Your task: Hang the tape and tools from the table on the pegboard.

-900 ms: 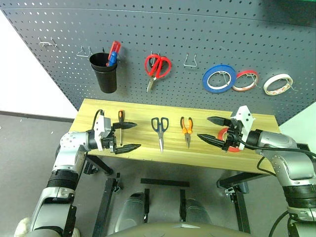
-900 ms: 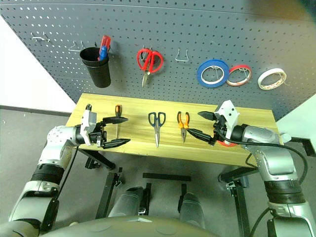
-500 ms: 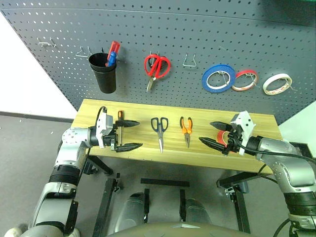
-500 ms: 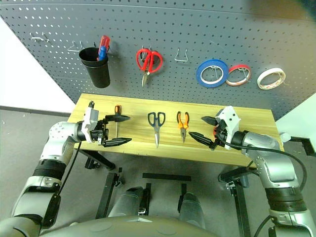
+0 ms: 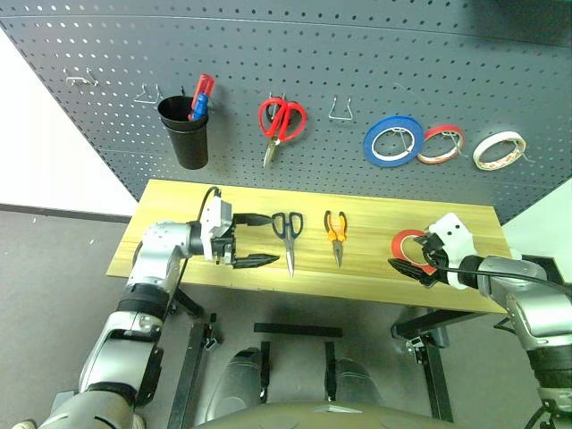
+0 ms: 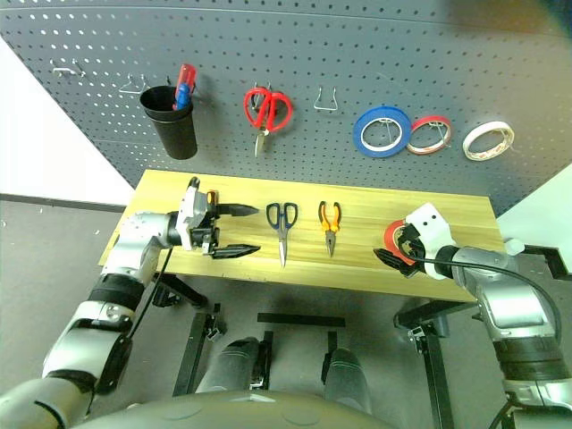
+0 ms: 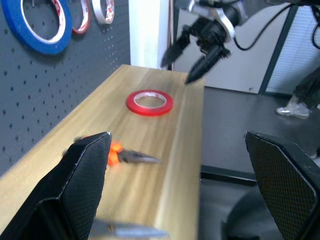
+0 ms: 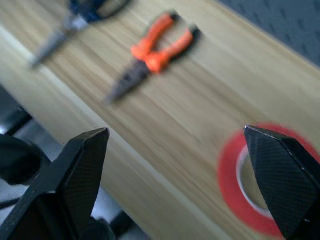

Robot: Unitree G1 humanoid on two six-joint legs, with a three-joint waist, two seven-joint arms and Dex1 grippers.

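The pegboard stood behind the worktop; the tape lay flat near its right end, just beside the right end effector, spread wide and empty; the left end effector, equally wide, hovered well apart near the scissors.

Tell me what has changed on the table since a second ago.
The left gripper has swung in along the table toward the dark-blue scissors, open and empty. The right gripper has drawn back toward the near edge beside the red tape, also open. Tape, scissors, pliers and pegboard items are unmoved.
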